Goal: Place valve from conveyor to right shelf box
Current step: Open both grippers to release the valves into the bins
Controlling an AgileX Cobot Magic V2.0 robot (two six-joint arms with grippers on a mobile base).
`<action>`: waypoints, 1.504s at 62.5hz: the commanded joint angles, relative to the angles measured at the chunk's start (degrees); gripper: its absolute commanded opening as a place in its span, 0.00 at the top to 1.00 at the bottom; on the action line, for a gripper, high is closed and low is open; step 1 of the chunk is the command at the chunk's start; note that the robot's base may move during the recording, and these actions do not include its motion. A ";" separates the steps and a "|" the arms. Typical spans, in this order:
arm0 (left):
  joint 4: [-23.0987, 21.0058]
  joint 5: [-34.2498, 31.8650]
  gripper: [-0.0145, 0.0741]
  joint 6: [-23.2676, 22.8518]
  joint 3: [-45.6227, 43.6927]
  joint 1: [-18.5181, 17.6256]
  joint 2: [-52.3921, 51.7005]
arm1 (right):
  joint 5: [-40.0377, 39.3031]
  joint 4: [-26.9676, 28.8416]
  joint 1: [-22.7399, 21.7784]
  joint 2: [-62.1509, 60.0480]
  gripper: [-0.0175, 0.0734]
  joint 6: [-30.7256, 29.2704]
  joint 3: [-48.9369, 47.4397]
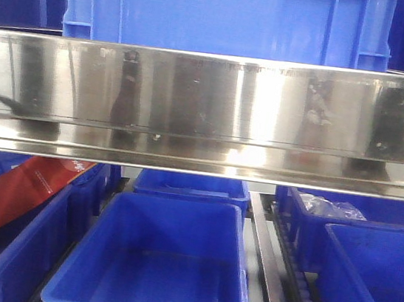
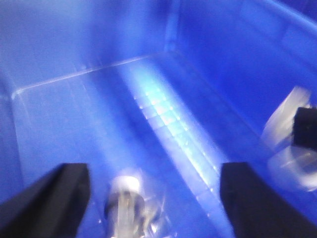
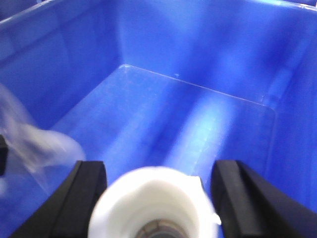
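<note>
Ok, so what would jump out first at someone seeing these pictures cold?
A shiny stainless steel beam spans the front view, with blue bins below it and a red packet in the left one. In the right wrist view, a white round part with a metallic centre sits gripped in the jaws of the right gripper, above a blue bin's floor.

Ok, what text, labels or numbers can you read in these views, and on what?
Nothing can be read.
Red packet: white print, too small and blurred to read.
Steel shelf rail: faint marks near its top edge, unreadable.
Both wrist views: no text visible.
</note>
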 commanded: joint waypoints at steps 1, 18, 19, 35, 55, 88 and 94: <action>-0.30 -0.57 0.32 -0.39 -0.60 -0.29 -0.71 | -1.19 0.13 0.10 -0.94 0.32 0.08 -0.73; -0.30 -0.33 0.34 -0.39 -0.69 -0.29 -0.71 | 2.07 0.13 0.10 -1.15 0.22 0.08 -0.87; -0.30 -0.33 0.36 -0.39 -0.69 -0.29 -0.71 | 2.45 0.13 0.10 -1.24 0.23 0.08 -0.99; -0.16 1.50 0.97 -0.39 -0.83 -0.29 -0.71 | 4.67 0.13 0.10 -1.47 0.68 0.08 -1.89; 5.12 5.65 0.96 -0.39 -0.83 -0.09 -2.35 | 7.39 0.30 -3.72 -3.44 0.99 0.08 -1.89; 9.96 -5.59 0.96 -6.03 9.57 -0.09 -19.33 | -6.28 -1.54 -7.44 -22.29 0.99 0.08 13.94; 9.96 -9.40 0.96 -6.02 16.72 -0.09 -23.41 | -11.58 -1.54 -7.44 -26.93 0.99 0.08 21.42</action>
